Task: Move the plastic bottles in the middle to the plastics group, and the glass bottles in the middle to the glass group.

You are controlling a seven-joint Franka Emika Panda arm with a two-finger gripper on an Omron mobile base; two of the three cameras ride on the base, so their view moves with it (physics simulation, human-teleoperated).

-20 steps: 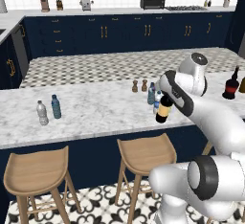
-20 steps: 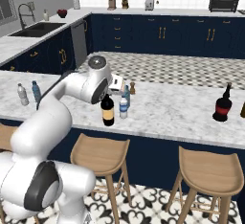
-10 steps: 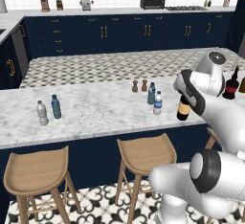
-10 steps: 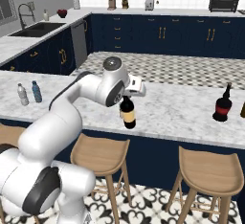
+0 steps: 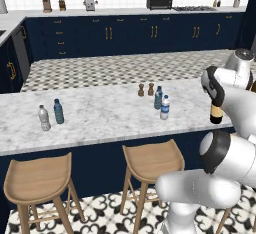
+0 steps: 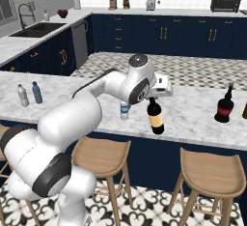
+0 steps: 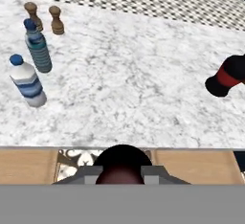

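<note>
I have the gripper (image 6: 153, 96) clamped on the neck of the wine bottle (image 6: 155, 117), hanging mid-frame past the counter (image 6: 193, 114) edge. A loose grip could drop it. Counted: two water bottles (image 7: 29, 80) upper left, two brown shakers (image 7: 56, 20), one red-labelled bottle (image 6: 224, 105) at right.

Upright dark wine bottle (image 6: 155, 117) aloft

Four water bottles (image 5: 164, 107), two shakers (image 5: 141, 90), two wine bottles (image 6: 155, 117).
</note>
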